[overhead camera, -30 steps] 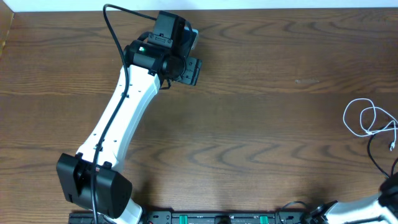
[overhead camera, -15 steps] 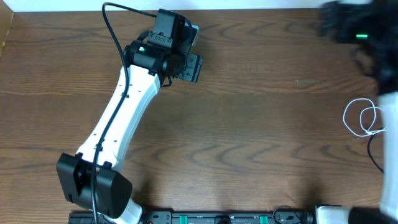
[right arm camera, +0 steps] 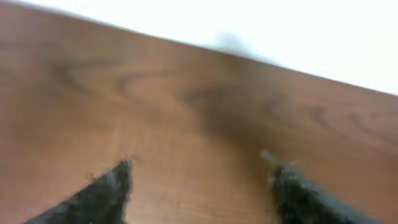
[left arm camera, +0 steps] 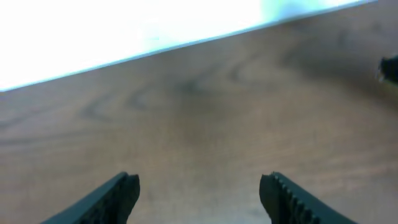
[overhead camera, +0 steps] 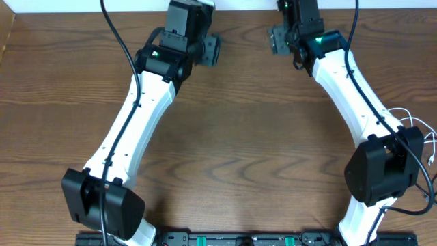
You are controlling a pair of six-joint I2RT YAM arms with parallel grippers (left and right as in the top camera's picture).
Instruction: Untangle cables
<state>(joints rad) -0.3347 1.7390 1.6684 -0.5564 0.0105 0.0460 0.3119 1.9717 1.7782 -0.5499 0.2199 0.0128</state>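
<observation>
Left gripper (left arm camera: 199, 185) and right gripper (right arm camera: 202, 171): both spread wide, nothing between the fingers. Both sit at the far edge of the table (overhead camera: 239, 137), near its middle, facing each other across a gap.

White cable (overhead camera: 418, 125) lies at the right edge, well apart from either gripper and partly hidden by the elbow of the right arm (overhead camera: 355, 82). Black cable: can't pick it out in any view.

Risks as I read them:
1) Right arm swings toward the right edge and the elbow catches the white loops, dragging them off the table or cinching the tangle.
2) Neither wrist cam has a cable in view and the right one is blurred, so any approach starts blind.
3) With the black cable unlocated, pulling on the white alone could tighten a crossing I can't see.
4) Grippers clip each other if both close in along the far edge.
</observation>
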